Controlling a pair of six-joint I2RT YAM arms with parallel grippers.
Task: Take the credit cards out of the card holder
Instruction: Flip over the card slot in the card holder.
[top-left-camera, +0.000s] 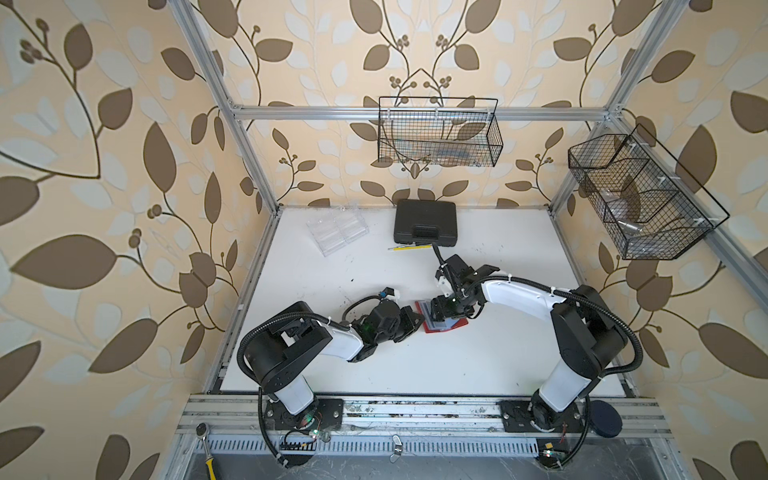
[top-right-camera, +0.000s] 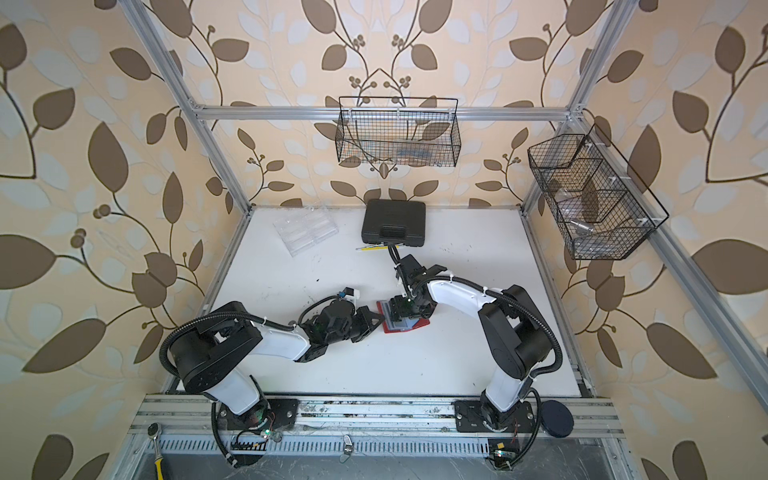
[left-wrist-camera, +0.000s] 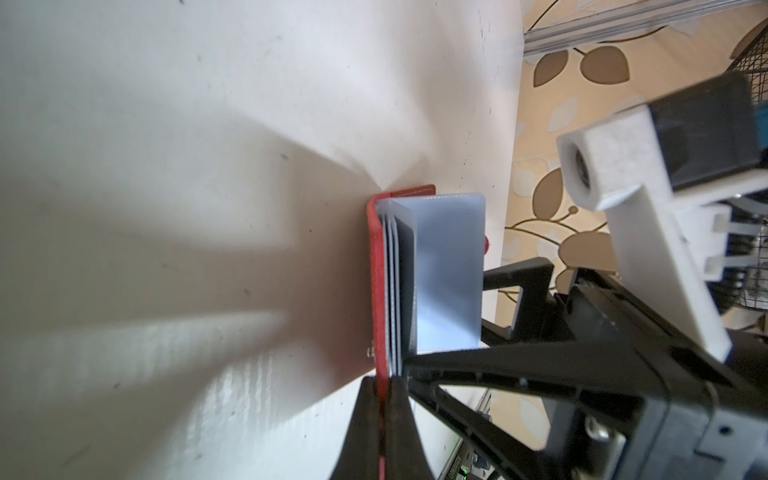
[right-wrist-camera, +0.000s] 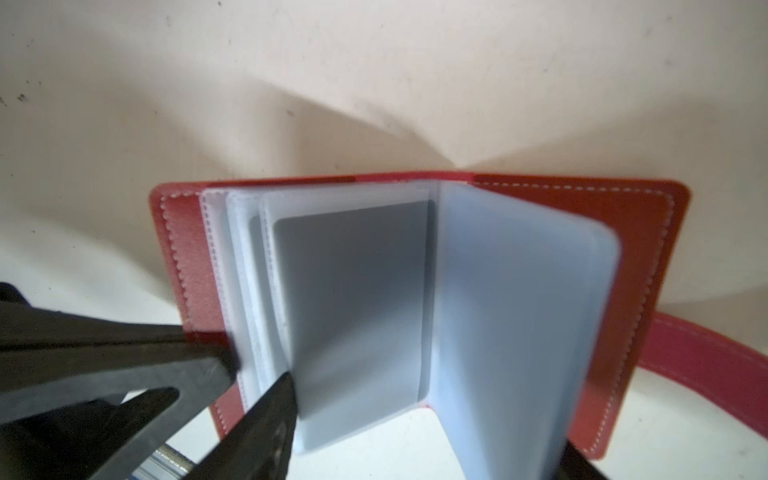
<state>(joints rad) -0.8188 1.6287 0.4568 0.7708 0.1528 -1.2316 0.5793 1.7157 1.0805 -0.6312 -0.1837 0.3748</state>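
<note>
I read: left arm (top-left-camera: 347, 343), right arm (top-left-camera: 519, 296), white shells, black joints | black ribbed hoses (top-left-camera: 242, 355), white zip ties (top-left-camera: 553, 289) | white wrist-camera bracket (left-wrist-camera: 648, 249) | black base plates (top-left-camera: 513, 415)

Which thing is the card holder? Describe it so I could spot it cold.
Start at the white table and go to its middle. The card holder sits open there: a red cover with bluish-grey plastic sleeves, unlike the black case and the clear tray near the back wall.
</note>
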